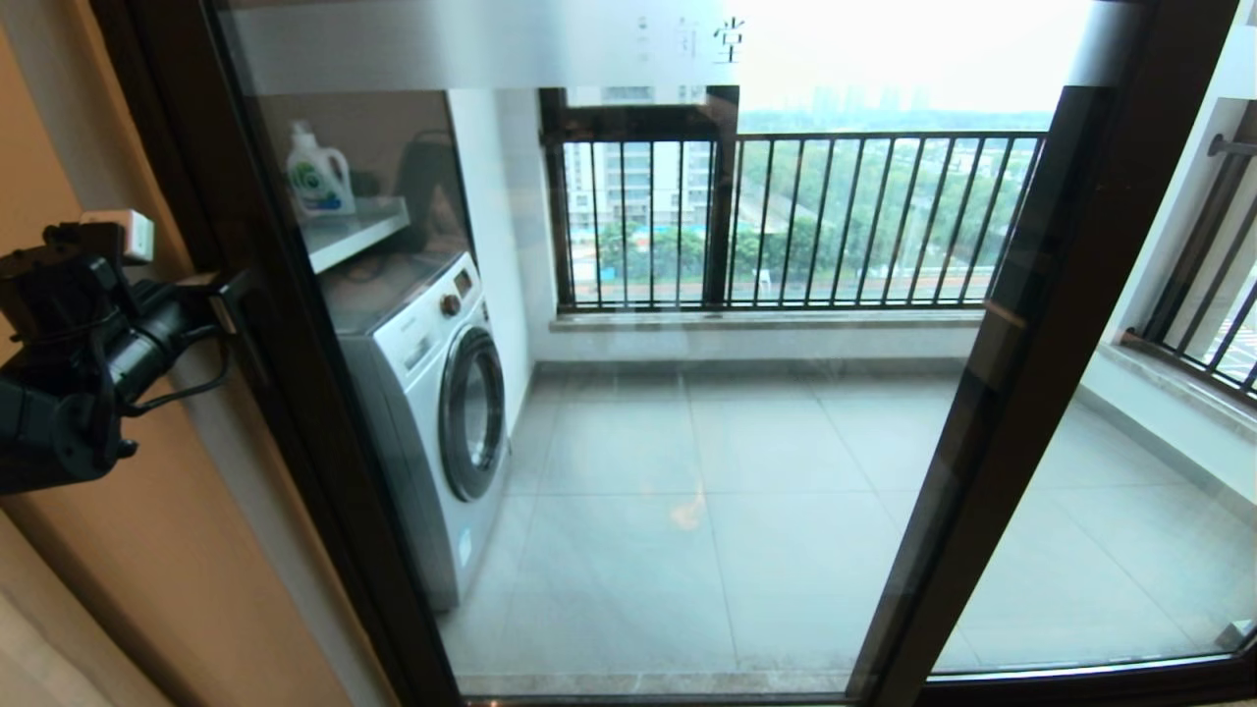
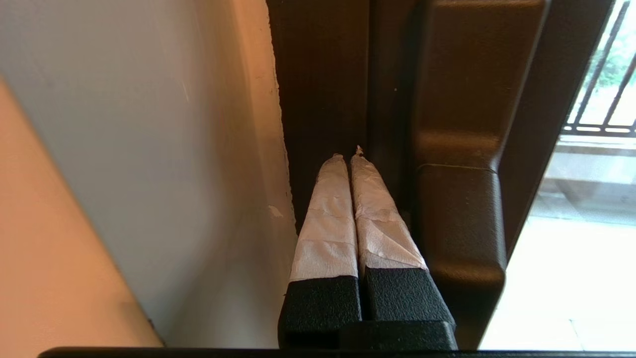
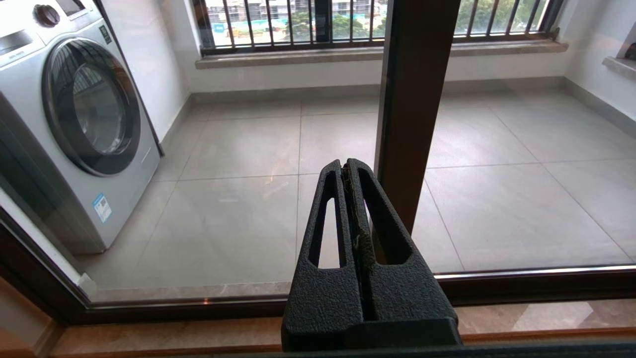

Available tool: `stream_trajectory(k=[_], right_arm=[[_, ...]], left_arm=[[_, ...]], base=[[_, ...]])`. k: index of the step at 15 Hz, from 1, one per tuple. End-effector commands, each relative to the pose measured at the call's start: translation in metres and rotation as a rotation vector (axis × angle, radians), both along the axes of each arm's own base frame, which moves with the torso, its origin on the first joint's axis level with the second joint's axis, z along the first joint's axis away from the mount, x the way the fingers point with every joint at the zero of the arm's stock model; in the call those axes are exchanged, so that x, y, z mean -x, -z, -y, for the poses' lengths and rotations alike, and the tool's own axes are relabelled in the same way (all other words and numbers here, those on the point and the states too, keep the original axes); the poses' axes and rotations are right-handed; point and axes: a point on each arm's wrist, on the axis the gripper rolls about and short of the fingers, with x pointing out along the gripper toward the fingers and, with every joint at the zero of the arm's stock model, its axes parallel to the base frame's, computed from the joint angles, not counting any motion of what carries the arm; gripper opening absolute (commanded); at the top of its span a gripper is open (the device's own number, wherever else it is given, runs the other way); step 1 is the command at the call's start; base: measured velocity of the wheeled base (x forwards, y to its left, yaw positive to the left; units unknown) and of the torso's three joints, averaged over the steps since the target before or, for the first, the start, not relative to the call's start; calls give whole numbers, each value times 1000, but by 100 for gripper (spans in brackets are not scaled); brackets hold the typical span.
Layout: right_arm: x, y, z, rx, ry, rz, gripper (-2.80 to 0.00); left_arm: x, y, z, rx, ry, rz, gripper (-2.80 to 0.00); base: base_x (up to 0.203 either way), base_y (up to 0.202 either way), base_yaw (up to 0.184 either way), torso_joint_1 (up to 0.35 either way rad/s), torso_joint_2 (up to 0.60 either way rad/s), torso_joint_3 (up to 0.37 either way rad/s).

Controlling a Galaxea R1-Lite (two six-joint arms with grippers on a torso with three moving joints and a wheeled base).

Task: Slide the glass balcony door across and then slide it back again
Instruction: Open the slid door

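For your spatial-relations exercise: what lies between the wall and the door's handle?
In the left wrist view, the left pincer, shut, sits between the wall and the bar handle of the glass balcony door, tips at its dark frame.

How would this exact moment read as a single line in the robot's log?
left gripper: fingers shut, tips at glass balcony door frame beside handle | right gripper: shut, idle, low before glass

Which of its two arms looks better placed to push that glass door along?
Probably the left. The left gripper, fingers shut, is pressed in at the glass balcony door's upright beside the handle. The right gripper, also shut, hangs before the glass, touching nothing.
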Motion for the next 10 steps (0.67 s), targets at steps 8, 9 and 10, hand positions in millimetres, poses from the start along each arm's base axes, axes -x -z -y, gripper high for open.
stream_trajectory(k=[8, 9, 10], right_arm=[[0, 1, 0, 0, -1, -2, -280], [0, 1, 0, 0, -1, -4, -280], [0, 1, 0, 0, -1, -4, -280]], left_arm=[[-7, -3, 45, 0, 98, 15, -280], [-7, -3, 48, 1, 97, 15, -280], [-7, -3, 50, 2, 101, 13, -280]], base=[[0, 0, 0, 0, 0, 0], [0, 0, 0, 0, 0, 0], [0, 0, 0, 0, 0, 0]])
